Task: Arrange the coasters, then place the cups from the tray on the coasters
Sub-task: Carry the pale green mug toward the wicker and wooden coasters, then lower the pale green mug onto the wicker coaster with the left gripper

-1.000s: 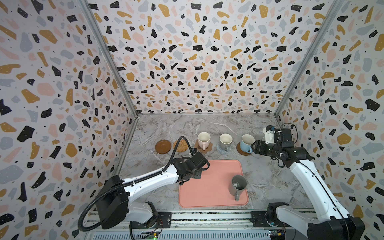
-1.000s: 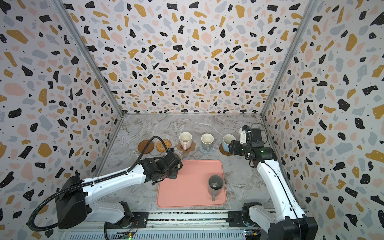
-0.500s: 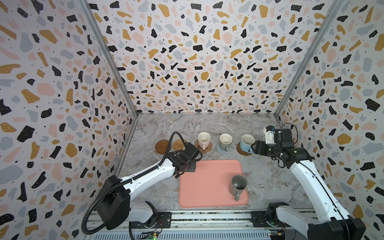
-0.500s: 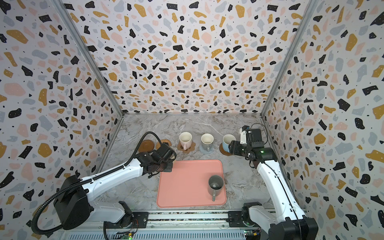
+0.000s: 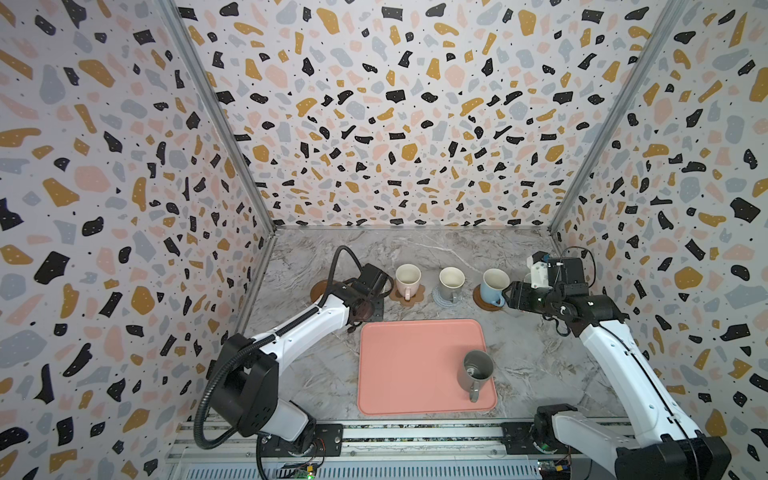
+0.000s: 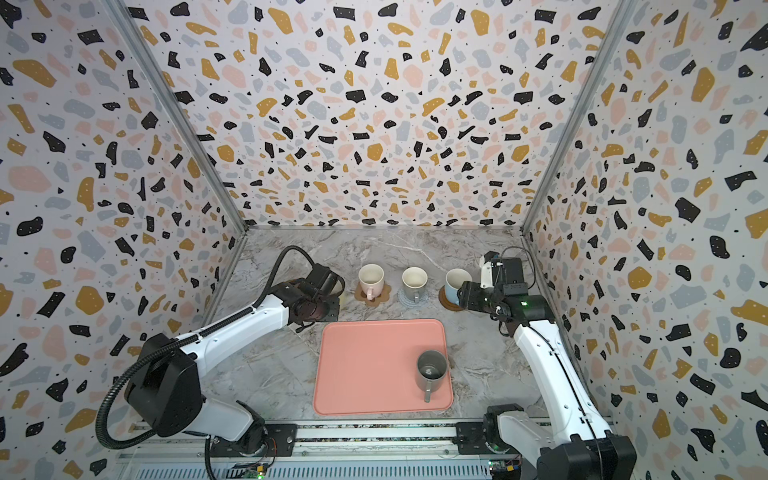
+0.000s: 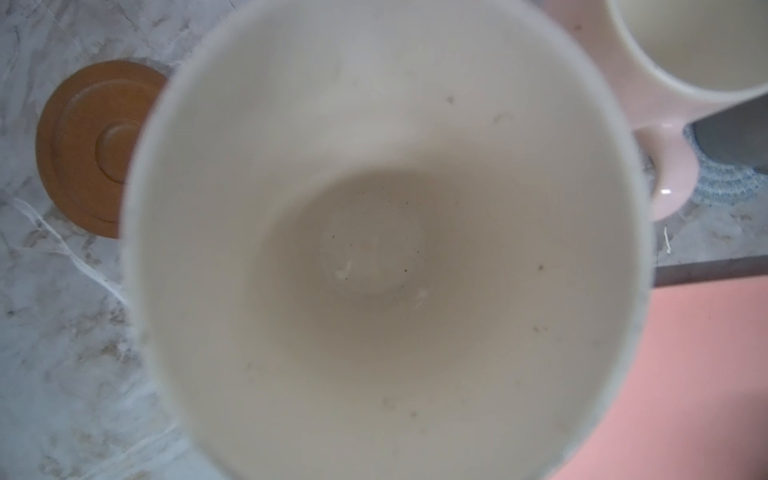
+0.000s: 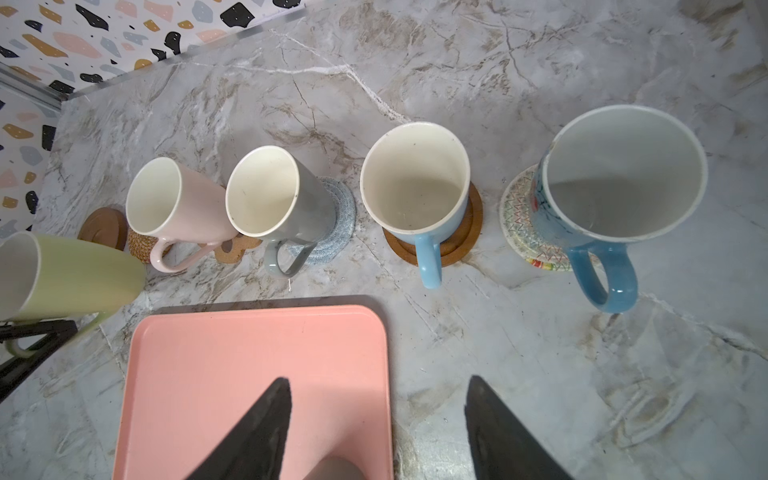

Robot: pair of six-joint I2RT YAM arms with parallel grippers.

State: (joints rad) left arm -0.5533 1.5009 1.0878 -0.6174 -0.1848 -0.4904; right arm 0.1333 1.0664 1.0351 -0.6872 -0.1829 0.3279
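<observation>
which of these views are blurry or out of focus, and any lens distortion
left wrist view: the light green mug fills the frame, its cream inside soft and out of focus, the brown disc coaster behind blurred too; right wrist view: mugs sharp but leaning outward from wide-angle distortion, right gripper a dark silhouette; both top views: sharp, evenly lit, walls splayed outward

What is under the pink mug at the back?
A tan coaster with rounded lobes lies under the pink mug. Only its edges peek out; the middle is covered by the mug's base.
</observation>
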